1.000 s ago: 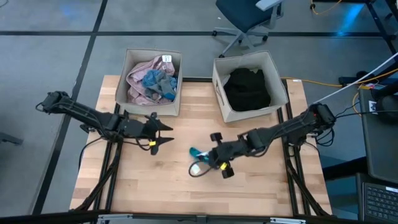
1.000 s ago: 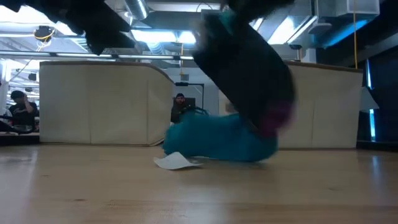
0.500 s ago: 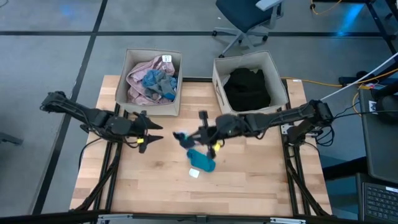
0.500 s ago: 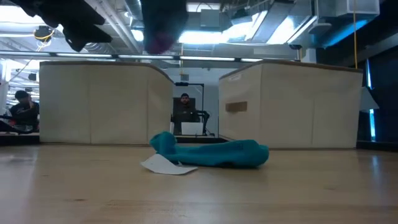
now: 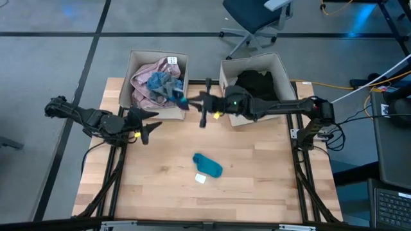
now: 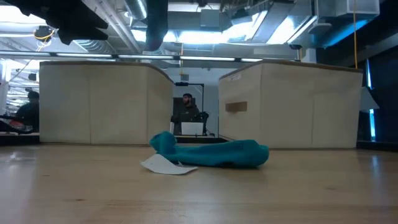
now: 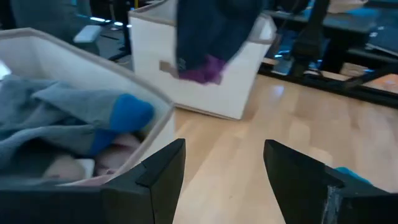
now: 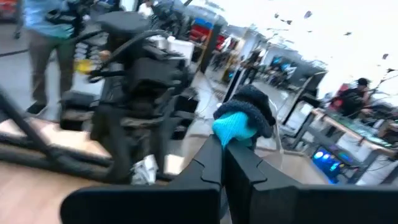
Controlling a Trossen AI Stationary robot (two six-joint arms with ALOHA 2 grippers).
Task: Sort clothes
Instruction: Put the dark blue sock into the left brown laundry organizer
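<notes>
Most clothes already lie in the 2 bins (image 5: pixel 224 86); the right gripper (image 5: pixel 192 102), clamped on 1 sock (image 5: pixel 182 101), hangs beside the left bin; another sock (image 5: pixel 208 164) remains on the table (image 5: pixel 257 179); the left gripper (image 5: pixel 151 124) waits, fingers apart.

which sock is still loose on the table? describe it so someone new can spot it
On the wooden table, look in front of the two beige bins, roughly midway between the arms. The teal sock lies flat there, nothing gripping it, beside a small white paper tag. It is the only garment on bare wood; the rest are in bins or, for one sock, in the right gripper.
</notes>
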